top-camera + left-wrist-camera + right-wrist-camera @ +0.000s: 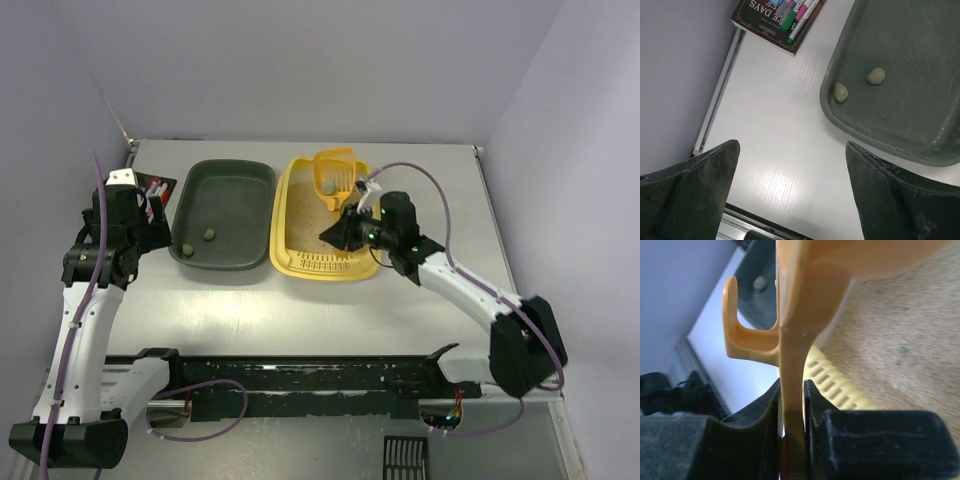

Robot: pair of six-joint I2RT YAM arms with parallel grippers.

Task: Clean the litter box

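The yellow litter box [284, 232] with beige litter and a slotted ledge at its near end sits mid-table; it also shows in the right wrist view [835, 385]. My right gripper [347, 226] is shut on the handle of the orange-yellow slotted scoop [335, 177], held over the box's far end with a small greenish clump [327, 186] in it. In the right wrist view the scoop handle [792, 370] is clamped between the jaws of my right gripper [792, 410]. My left gripper [145, 215] is open and empty left of the dark tray; in its wrist view the gripper [792, 165] hangs over bare table.
A dark grey-green tray [222, 215] lies left of the litter box and holds two clumps [876, 76] [840, 92]. A book with markers on it [776, 20] lies at the table's far left corner. A black rail [300, 375] runs along the near edge.
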